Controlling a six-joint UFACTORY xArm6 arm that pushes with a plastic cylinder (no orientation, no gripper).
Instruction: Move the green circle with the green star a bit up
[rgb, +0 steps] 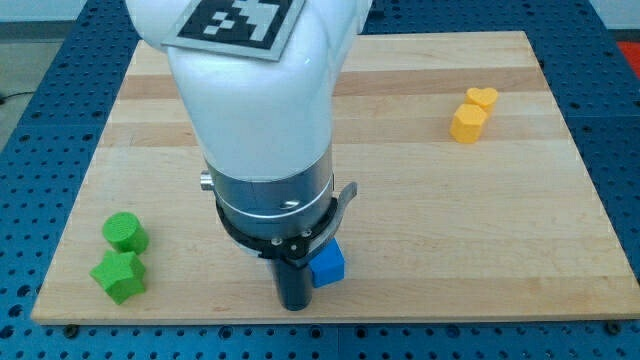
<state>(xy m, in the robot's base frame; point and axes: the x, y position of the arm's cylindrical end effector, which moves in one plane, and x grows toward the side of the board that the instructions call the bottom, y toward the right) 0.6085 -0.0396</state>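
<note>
**Green pair lies well to the left of the tip**

Nearest the view's bottom, the tip (294, 305) stands on the board (400, 250) close to its bottom edge, about midway across. There is no pincer on this arm, only a bare rod, so there is nothing to open or close and nothing is held. A blue block (327, 266) sits touching the rod or just beside it, on the rod's right; contact cannot be made out for certain.

The task's things are in the bottom-left corner. The green star (119, 276) is the lower of the two, and the green circle (125, 232) sits just above it, the two touching or very nearly so. Both are well apart from the tip, to its left, the star at about the tip's height in the view and the circle higher.

That is the relation that counts. To send the pair up together, the tip would likely need to travel left along the bottom edge and get under the star, then push toward the view's top; the margin below the star looks slim.

Far off at the top right, two yellow blocks (472, 111) sit together, out of the way.
</note>
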